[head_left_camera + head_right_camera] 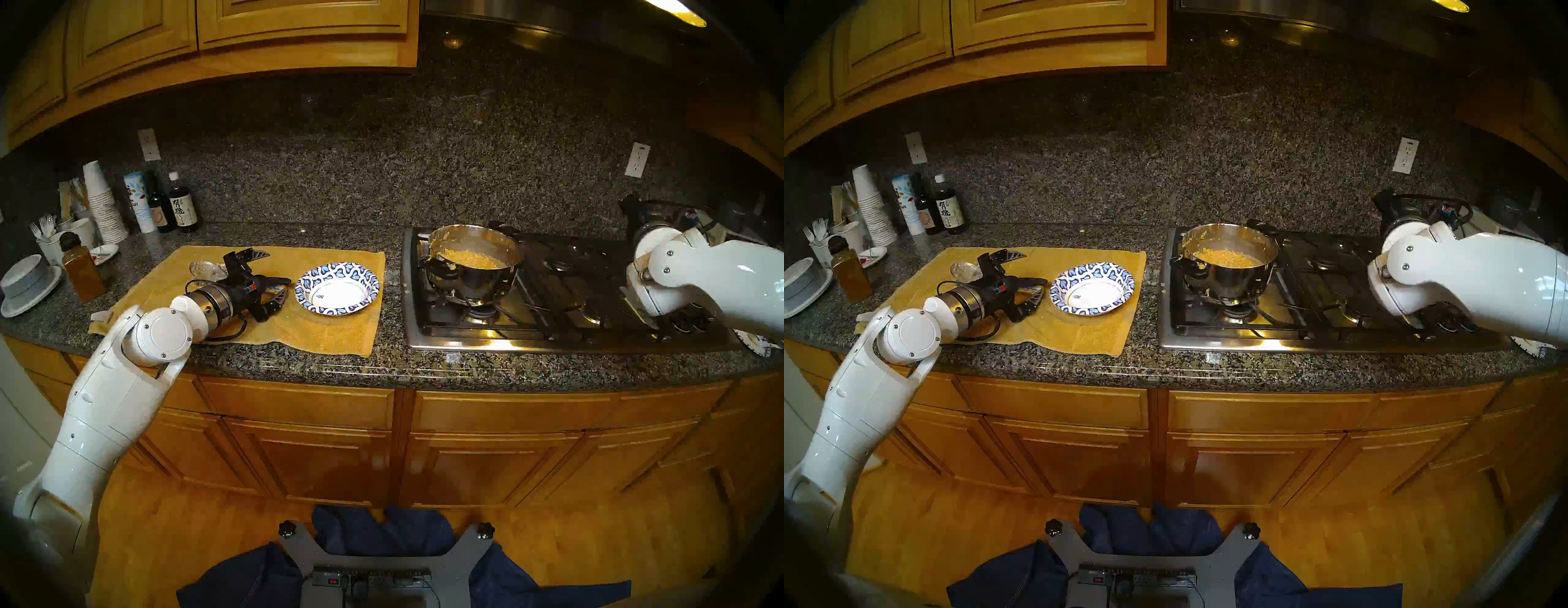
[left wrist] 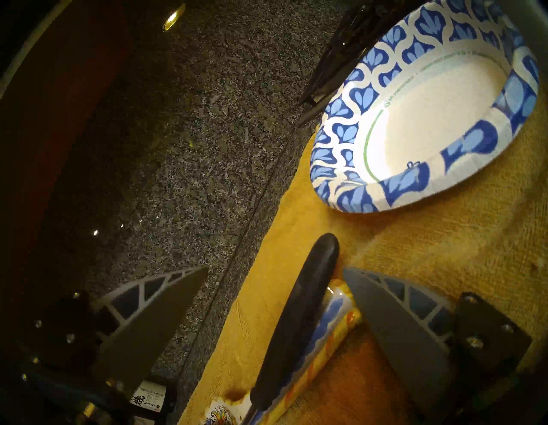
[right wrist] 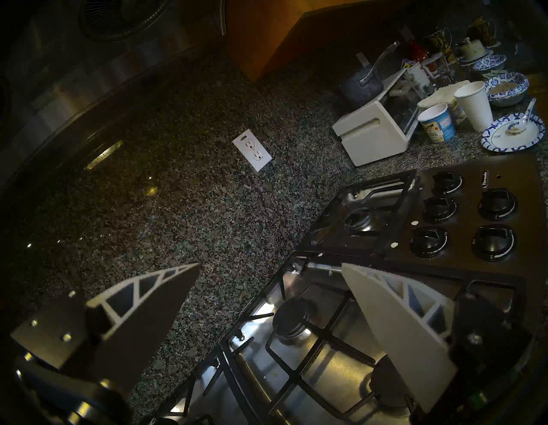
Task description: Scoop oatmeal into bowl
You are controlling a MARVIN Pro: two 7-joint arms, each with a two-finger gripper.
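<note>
On the yellow towel (image 1: 331, 331): left gripper (image 2: 275, 270), jaws wide, straddling spoon handle (image 2: 299, 311); should centre before closing, sparing bowl (image 2: 341, 139).

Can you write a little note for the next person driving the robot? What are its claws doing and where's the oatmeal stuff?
Left claw: open, holding nothing, with the dark spoon handle between its fingers, beside the bowl.
Right claw: open, empty, over the stove.
Bowl: empty, on the yellow towel.
Oatmeal: all in the steel pot on the burner.
Done: nothing scooped.
Left: grip the spoon, scoop from the pot, fill the bowl.
</note>
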